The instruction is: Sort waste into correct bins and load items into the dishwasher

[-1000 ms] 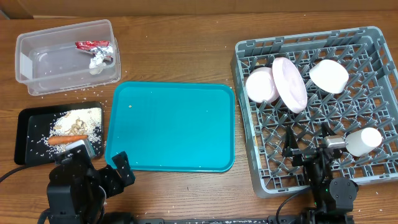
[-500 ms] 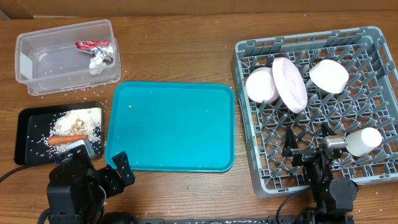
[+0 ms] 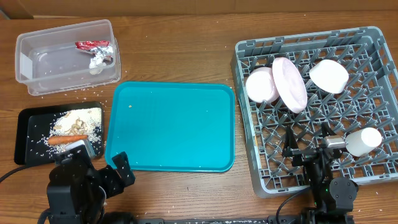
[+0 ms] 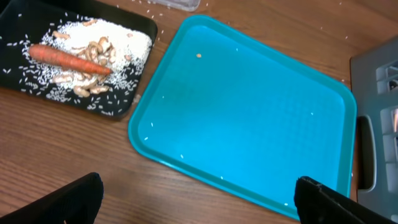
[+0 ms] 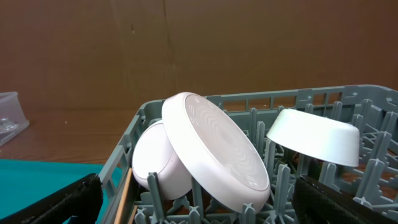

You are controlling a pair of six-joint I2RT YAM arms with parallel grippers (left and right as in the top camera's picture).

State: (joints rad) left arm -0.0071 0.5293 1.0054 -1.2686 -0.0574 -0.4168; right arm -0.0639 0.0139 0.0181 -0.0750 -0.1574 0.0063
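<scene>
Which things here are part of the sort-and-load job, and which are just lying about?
Job: clear tub with red wrapper and foil wad; black tray with carrot and nutshell-rice scraps; grey dish rack holding two bowls, plate, cup.
Lying about: teal tray, stray rice grains on the table.

Grey dish rack (image 5: pixel 311 99) holds a tilted flat plate (image 5: pixel 217 152) overlapping the left bowl (image 5: pixel 155 163); an upturned bowl (image 5: pixel 314 137) sits at right.
</scene>
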